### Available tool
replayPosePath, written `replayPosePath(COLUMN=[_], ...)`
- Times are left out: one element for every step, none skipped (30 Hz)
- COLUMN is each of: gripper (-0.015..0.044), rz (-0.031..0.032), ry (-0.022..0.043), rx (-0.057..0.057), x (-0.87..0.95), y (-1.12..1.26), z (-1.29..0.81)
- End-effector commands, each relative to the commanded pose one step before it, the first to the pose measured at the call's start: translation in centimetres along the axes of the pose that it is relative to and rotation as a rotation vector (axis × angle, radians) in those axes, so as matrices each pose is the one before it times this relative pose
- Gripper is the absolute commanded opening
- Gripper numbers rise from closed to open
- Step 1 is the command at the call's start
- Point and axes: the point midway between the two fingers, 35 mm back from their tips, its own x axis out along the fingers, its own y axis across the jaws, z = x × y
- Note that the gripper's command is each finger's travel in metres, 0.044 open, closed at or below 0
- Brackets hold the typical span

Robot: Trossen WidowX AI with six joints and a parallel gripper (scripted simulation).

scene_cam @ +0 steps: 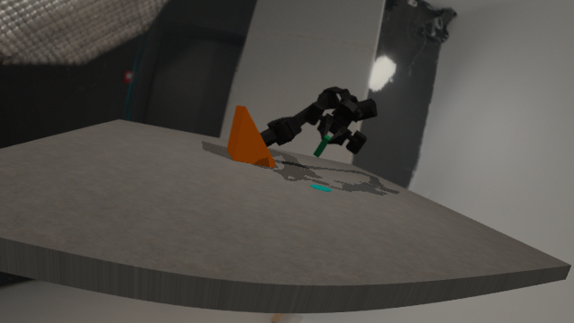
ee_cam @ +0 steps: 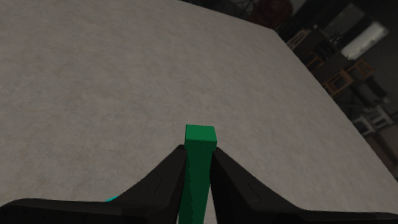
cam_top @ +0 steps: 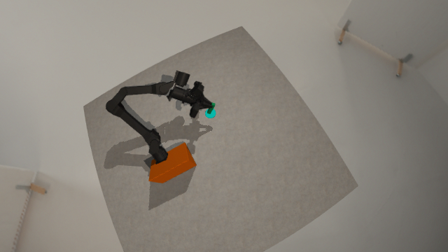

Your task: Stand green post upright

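The green post point(cam_top: 211, 108) point(scene_cam: 322, 146) point(ee_cam: 198, 167) is held up in the air, tilted in the exterior view. My gripper point(cam_top: 212, 106) point(scene_cam: 328, 135) point(ee_cam: 198, 152) is shut on the post near one end. The cyan circle point(cam_top: 211, 115) point(scene_cam: 321, 188) lies flat on the table, below the post with a gap between them in the exterior view. In the top view the post overlaps the circle's upper part. Only a sliver of the circle point(ee_cam: 112, 199) shows in the wrist view, left of the fingers; the rest is hidden.
An orange wedge-shaped block point(cam_top: 173, 162) point(scene_cam: 247, 139) stands on the table point(cam_top: 266, 147) point(scene_cam: 179, 211) beside the arm's base. The arm's shadow falls across the table between the block and the circle. The table's far edge shows in the wrist view.
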Motion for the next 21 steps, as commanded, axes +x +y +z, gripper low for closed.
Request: replayPosePath(gripper=[0.0023, 0.0023, 0.0023, 0.0023, 0.0023, 0.0023, 0.0023, 0.0023, 0.0023, 0.0023, 0.0023, 0.0023, 0.0023, 0.0023, 0.0023, 0.0023, 0.0023, 0.0023, 0.0023, 0.0023, 0.0023], rz=[0.00533, 0.00134, 0.00138, 0.00142, 0.00145, 0.00149, 0.00153, 0.00156, 0.00160, 0.00164, 0.00167, 0.00171, 0.00174, 0.00178, 0.00181, 0.00185, 0.00188, 0.00192, 0.00195, 0.00198, 0.00202], ry=[-0.03802, -0.00639, -0.00638, -0.00637, -0.00636, -0.00636, -0.00635, -0.00634, -0.00633, -0.00632, -0.00631, -0.00630, -0.00629, -0.00627, -0.00626, -0.00625, -0.00624, -0.00623, -0.00621, -0.00620, -0.00619], rx=[0.0189, 0.0031, 0.0032, 0.0032, 0.0032, 0.0033, 0.0033, 0.0033, 0.0034, 0.0034, 0.0034, 0.0035, 0.0035, 0.0036, 0.0036, 0.0036, 0.0037, 0.0037, 0.0037, 0.0038, 0.0038], x=[-0.249, -0.033, -0.033, -0.034, -0.034, -0.035, -0.035, -0.036, -0.036, -0.037, -0.037, -0.038, -0.038, -0.039, -0.039, -0.040, -0.040, -0.041, -0.041, -0.041, -0.042], y=[0.039, 0.010, 0.010, 0.010, 0.010, 0.010, 0.010, 0.010, 0.010, 0.010, 0.010, 0.009, 0.009, 0.009, 0.009, 0.009, 0.009, 0.009, 0.009, 0.009, 0.009], z=[0.140, 0.010, 0.010, 0.010, 0.010, 0.010, 0.011, 0.011, 0.011, 0.011, 0.011, 0.011, 0.012, 0.012, 0.012, 0.012, 0.012, 0.012, 0.012, 0.013, 0.013])
